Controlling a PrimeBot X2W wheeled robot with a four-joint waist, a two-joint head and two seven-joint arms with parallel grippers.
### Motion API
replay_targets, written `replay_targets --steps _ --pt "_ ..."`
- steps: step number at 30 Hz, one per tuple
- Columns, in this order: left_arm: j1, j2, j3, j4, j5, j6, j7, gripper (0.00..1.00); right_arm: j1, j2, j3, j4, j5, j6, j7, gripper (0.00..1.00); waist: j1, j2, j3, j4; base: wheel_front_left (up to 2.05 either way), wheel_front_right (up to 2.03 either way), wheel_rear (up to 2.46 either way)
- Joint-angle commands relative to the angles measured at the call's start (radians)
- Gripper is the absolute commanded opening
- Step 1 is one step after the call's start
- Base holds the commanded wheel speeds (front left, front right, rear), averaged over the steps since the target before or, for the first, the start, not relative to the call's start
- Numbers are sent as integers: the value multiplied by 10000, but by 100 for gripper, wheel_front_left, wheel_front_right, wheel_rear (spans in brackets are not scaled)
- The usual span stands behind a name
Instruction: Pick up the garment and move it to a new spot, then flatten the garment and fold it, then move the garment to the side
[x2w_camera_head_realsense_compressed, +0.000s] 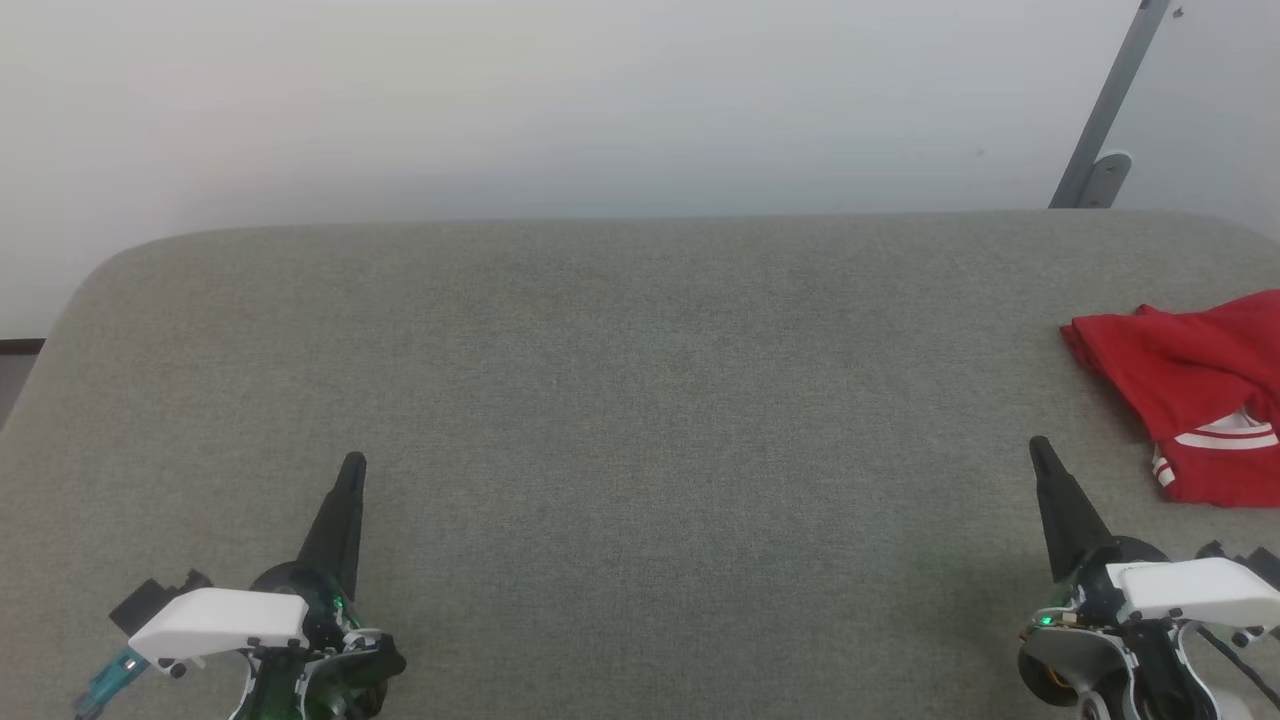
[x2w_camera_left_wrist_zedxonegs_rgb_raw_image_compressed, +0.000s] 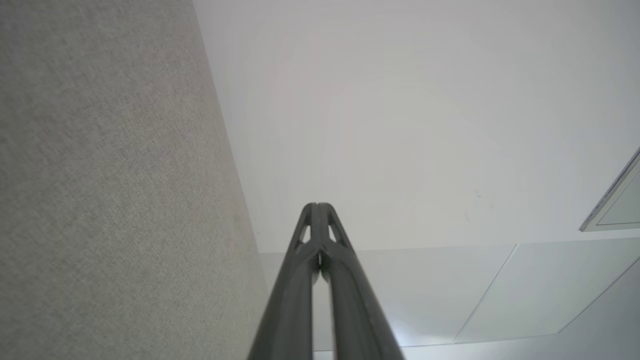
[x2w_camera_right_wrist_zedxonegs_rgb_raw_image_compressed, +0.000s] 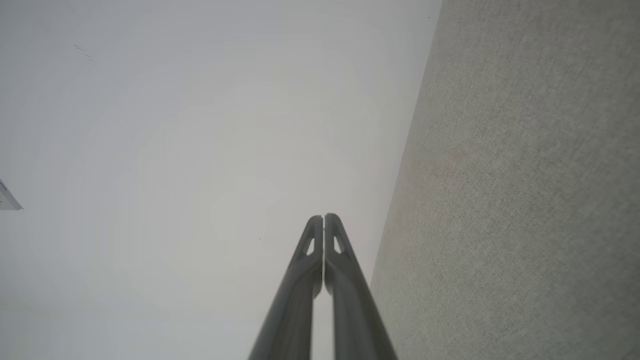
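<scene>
Both my grippers are clenched on nothing: the left gripper (x2w_camera_head_realsense_compressed: 352, 463) sits low at 7 o'clock in the head view and the right gripper (x2w_camera_head_realsense_compressed: 1039, 446) low at 5 o'clock. In each wrist view the two dark fingers meet at the tips. The garment (x2w_camera_head_realsense_compressed: 1190, 390) lies at 3 o'clock on the grey counter (x2w_camera_head_realsense_compressed: 620, 380), at 1 o'clock from my right gripper and apart from it. It is a compact red bundle, layered on itself with some rumples, a white striped sleeve end showing on its near side, and its right part cut off by the picture's border. I judge this fits two stages: a shirt lying bunched at the side waiting to be carried to the middle, or one already folded and set aside. The bundle is too loose and too cropped for me to settle which. Either way, I'd expect thin jersey like this to slide and peel apart by layers, so any grasp would do best pinching the whole stack at a corner, not one ply. For room, the middle of the counter from 9 to 2 o'clock is open. The far edge at 12 o'clock runs along the pale wall (x2w_camera_head_realsense_compressed: 500, 100), the corner at 10 o'clock rounds off, and a grey strut (x2w_camera_head_realsense_compressed: 1110, 110) stands at 1 o'clock. I cannot see the counter's edge beyond the garment.
</scene>
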Motion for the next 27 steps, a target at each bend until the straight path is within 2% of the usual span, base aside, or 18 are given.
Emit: replay_targets --steps 1,27 --pt "-127 -16 28 -32 -29 -29 5 0 -77 30 -1 -36 38 4 25 0 0 -1 0 0 0 0 0" --pt "-127 -16 25 -31 -32 -29 2 0 -75 30 -1 -36 40 4 23 0 0 -1 0 0 0 0 0"
